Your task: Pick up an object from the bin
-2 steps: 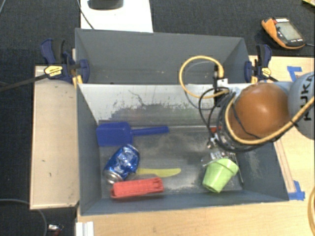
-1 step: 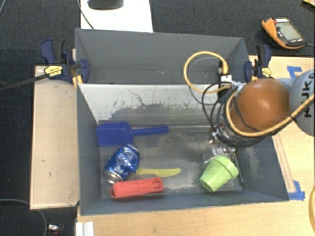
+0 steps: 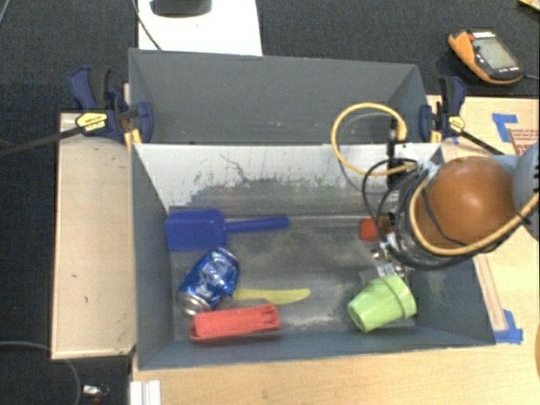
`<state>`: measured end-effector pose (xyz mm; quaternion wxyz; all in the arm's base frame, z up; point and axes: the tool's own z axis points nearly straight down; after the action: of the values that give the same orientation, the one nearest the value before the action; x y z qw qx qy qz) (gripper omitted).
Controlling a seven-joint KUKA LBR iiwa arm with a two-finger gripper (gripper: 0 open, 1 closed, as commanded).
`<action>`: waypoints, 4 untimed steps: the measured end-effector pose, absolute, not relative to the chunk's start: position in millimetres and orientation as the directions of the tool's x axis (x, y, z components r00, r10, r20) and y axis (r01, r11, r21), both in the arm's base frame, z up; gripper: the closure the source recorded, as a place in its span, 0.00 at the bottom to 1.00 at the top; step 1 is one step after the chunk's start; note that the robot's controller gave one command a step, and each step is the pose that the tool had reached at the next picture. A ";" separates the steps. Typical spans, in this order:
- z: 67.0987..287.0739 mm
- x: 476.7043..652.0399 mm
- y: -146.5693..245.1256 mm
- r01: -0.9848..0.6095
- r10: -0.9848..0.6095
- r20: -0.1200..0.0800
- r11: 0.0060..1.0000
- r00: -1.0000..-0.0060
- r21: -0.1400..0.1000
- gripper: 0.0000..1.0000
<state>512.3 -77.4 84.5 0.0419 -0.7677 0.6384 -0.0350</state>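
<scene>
We see the gripper low in the right part of the grey metal bin, below the round orange cover of the wrist. A yellow cable of the arm makes a loop against the far wall. The tip of the gripper is directly over a light green plastic cup, which lies on its side near the front right corner of the bin. The two are very close, but we cannot tell if they touch. We also cannot tell if the gripper is released or clenched, because the wrist and its cables cover that part.

Just left of the gripper, at the foot of the far wall, there is a small orange-red thing, too small for us to identify.

The other things lie in the left half, well apart from the gripper. A blue plastic scoop is near the left wall, with its handle pointing right. A crushed blue drink can lies just in front of the scoop. A red oblong block lies along the front edge, near the front left corner. A thin yellow curved piece lies between the can and the block.

The floor of the bin is scratched and worn. Behind the bin is a black surface, and on it, beyond the far right corner, lies an orange and black handheld device.
</scene>
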 end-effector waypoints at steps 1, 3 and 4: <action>84.4 501.3 -108.8 -0.944 -0.953 0.017 -0.303 0.304 -0.133 1.00; 81.1 512.3 -67.9 -0.964 -0.974 0.022 -0.227 0.226 -0.140 1.00; 81.0 512.3 -68.0 -0.964 -0.974 0.022 -0.227 0.227 -0.140 1.00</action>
<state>512.3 -68.0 81.0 0.0482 -0.7817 0.6196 -0.0525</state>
